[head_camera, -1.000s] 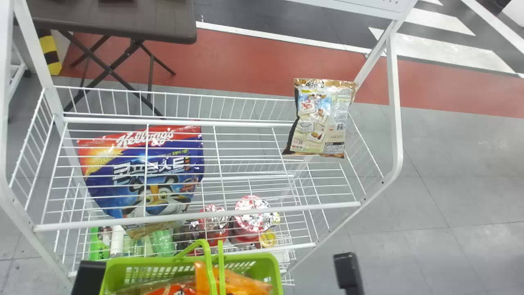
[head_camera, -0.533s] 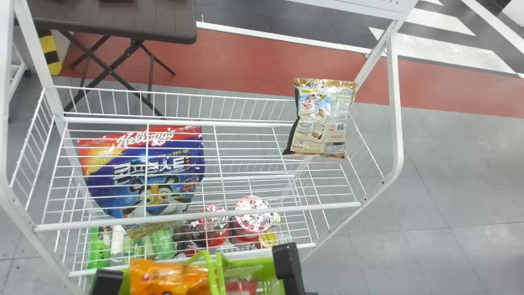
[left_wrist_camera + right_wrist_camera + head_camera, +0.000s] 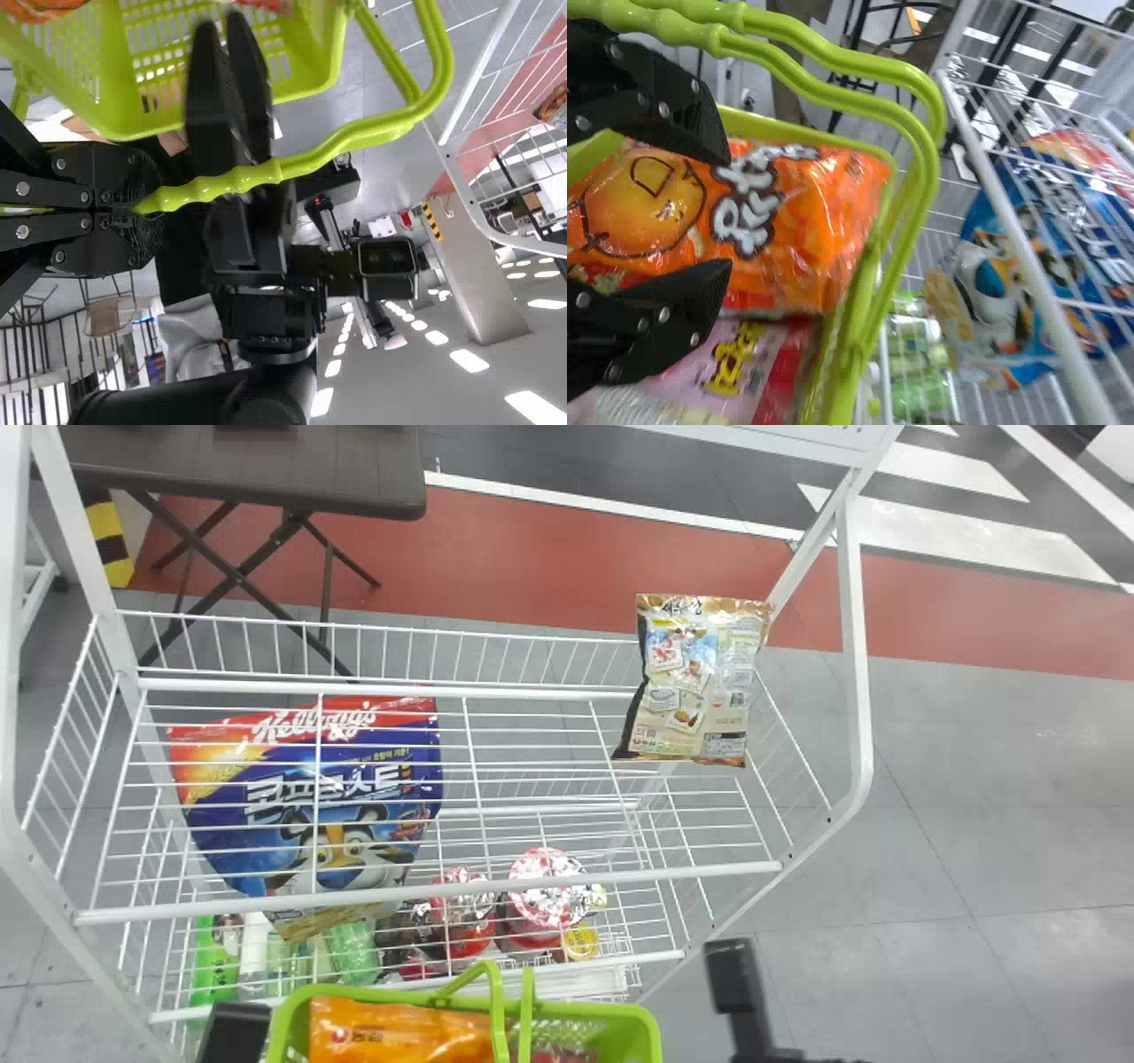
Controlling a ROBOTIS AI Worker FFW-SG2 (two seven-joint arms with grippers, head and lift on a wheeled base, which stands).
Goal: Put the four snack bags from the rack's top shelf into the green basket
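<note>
In the head view, the snack bag (image 3: 695,682) leans at two o'clock on the rack (image 3: 620,877). It should be light, soft and slippery; one better takes both sides gently (chips break easily). At six o'clock, the orange bag (image 3: 399,1032), earlier over the rim, now lies inside the basket (image 3: 589,1008). In the left wrist view, the left gripper (image 3: 146,205) pinches the handle (image 3: 337,146). In the right wrist view, the right gripper (image 3: 726,212) is spread above the orange bag.
</note>
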